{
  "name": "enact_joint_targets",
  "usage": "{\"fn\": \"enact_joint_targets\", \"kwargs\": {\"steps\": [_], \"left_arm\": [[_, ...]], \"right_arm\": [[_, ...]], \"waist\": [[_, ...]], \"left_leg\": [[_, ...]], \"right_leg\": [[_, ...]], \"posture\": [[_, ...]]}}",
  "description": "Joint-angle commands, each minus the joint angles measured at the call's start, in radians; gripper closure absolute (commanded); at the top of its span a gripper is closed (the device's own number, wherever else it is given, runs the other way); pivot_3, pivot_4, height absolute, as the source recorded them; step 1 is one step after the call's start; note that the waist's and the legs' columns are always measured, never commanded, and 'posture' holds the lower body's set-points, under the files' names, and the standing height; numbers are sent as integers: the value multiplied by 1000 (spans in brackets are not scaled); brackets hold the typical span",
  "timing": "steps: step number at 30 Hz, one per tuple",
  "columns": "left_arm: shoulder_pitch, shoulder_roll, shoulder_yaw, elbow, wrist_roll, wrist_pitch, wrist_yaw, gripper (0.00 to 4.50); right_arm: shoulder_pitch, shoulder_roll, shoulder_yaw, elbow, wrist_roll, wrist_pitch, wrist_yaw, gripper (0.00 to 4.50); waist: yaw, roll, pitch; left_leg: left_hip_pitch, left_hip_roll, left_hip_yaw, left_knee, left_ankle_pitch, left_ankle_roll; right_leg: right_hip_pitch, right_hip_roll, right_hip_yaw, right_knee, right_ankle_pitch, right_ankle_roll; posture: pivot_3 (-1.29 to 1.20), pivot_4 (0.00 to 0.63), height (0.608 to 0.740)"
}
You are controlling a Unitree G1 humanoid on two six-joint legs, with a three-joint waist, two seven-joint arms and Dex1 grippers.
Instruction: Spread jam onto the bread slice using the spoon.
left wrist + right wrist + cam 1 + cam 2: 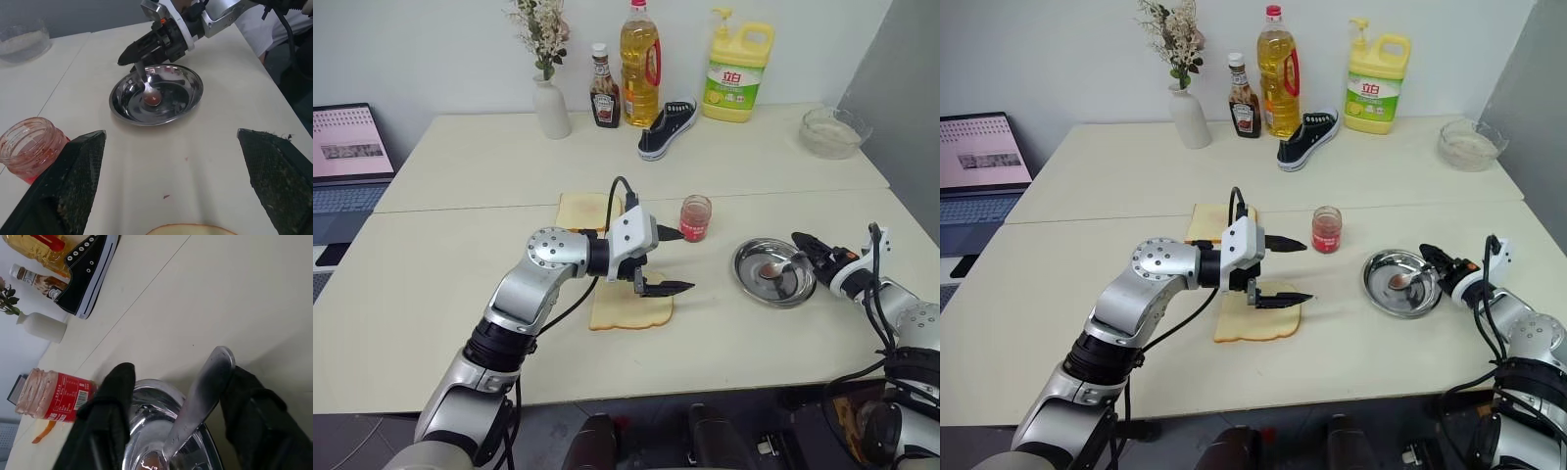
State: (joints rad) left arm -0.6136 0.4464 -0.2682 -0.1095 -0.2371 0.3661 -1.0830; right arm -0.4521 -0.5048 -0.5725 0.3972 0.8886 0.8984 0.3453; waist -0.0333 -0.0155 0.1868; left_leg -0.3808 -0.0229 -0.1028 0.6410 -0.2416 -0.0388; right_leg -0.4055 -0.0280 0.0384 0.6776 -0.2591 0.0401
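My right gripper's (pixel 173 396) fingers straddle the spoon (pixel 148 91) handle without clamping; its silver bowl, smeared red, sits in the steel dish (pixel 751 262). Left gripper (pixel 671 260) gapes wide above the bread slice (pixel 628 311).

A white vase (pixel 551 106) of dried flowers stands at the upper middle of the tabletop (pixel 460 157). Right of it come a dark ketchup bottle (pixel 603 101), a cooking oil bottle (pixel 639 65), a black sneaker (pixel 667 128) and a yellow detergent jug (pixel 737 76). A glass bowl (pixel 835 131) sits upper right, a laptop (pixel 350 157) at the left edge, a round steel dish (pixel 754 257) lower right, and a second, squarer toast slice (pixel 584 210) at centre.
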Motion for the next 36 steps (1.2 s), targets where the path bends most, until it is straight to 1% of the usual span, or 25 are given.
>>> {"fn": "enact_joint_targets", "kwargs": {"steps": [1,3,5,13,15,18,23,26,29,32,36], "left_arm": [[-22,8,12,-26,-14,-6,-5,0],[-25,7,12,-23,-15,-8,-6,0],[-26,7,12,-21,-15,-8,-7,0],[-30,8,15,-12,-21,-7,-10,0],[-32,8,20,-6,-24,-7,-9,0],[-27,19,44,-3,-35,-2,-5,0],[16,60,99,-5,-50,3,28,0],[54,79,133,13,-34,-10,69,0],[73,80,152,23,-27,-14,106,0],[98,47,193,16,-29,13,209,0],[121,25,196,-33,-37,38,261,0]], "right_arm": [[3,-3,-42,-39,30,-2,15,3120],[12,-1,-51,-54,38,7,17,3905],[21,-1,-57,-67,44,14,19,4470],[56,-2,-81,-143,92,50,12,4470],[57,-8,-77,-206,104,63,0,4470],[56,-14,-58,-353,135,92,-30,4470],[-8,14,-25,-552,193,111,-152,4470],[-96,35,61,-608,146,75,-200,4470],[-164,52,133,-614,91,38,-216,4470],[-312,103,290,-525,-71,-94,-182,4470],[-363,126,413,-384,-251,-250,-105,4470]], "waist": [[0,0,0],[0,0,0],[-1,0,0],[0,0,0],[0,0,0],[-2,0,0],[-6,0,0],[-11,0,0],[-9,0,1],[-9,0,1],[-4,0,0]], "left_leg": [[0,0,0,0,0,0],[0,0,0,0,0,0],[0,0,0,0,0,0],[0,0,0,0,0,0],[0,0,0,0,0,0],[-1,0,0,0,0,0],[-1,1,0,0,0,0],[-1,1,-1,-1,0,0],[-1,1,-2,-1,0,0],[-2,1,-1,-1,0,0],[-2,1,-2,-2,0,0]], "right_leg": [[0,0,0,0,0,0],[0,0,0,0,0,0],[0,0,0,0,0,0],[0,0,0,-1,0,0],[0,0,0,-1,0,0],[-1,0,0,-1,0,0],[-1,0,0,-1,0,0],[-1,1,0,-1,0,0],[-1,1,-1,-1,0,0],[-2,0,-1,-2,0,0],[-3,0,-1,-3,1,1]], "posture": [[0,150,740],[0,150,740],[0,150,740],[0,150,740],[0,150,740],[0,150,740],[0,150,740],[0,150,740],[0,150,740],[0,150,740],[0,150,740]]}}
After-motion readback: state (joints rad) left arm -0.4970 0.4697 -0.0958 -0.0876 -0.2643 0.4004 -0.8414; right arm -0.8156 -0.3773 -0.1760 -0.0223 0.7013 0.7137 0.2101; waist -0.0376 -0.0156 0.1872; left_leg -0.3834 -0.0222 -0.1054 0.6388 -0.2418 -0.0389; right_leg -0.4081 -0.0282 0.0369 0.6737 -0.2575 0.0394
